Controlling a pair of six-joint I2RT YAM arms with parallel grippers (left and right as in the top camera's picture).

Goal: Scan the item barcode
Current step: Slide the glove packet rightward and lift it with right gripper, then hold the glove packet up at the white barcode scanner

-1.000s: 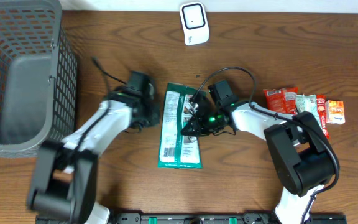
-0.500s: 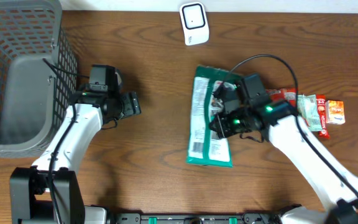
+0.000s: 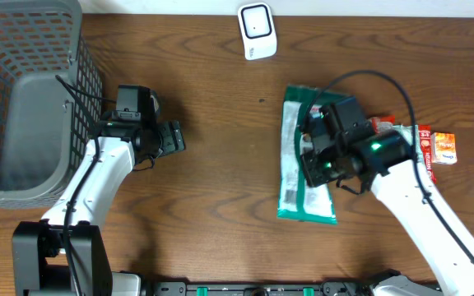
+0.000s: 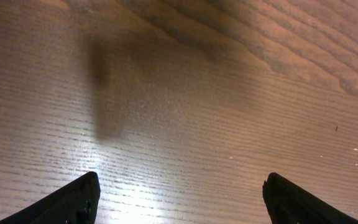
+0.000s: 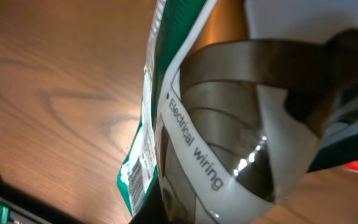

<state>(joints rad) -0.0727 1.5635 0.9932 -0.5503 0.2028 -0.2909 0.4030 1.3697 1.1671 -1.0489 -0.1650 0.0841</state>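
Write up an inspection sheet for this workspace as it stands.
Surface: brown wooden table, no spills seen.
Job's things: flat green and white packet, in the right gripper; small white scanner box at the far edge.
Clutter: small red, green and orange snack packets at the right; grey mesh basket at the left.
Grippers: left gripper open, empty; right gripper shut on the packet.
Cables: black cable looped over the right arm; thin black lead by the left arm.
Surroundings: nothing seen.
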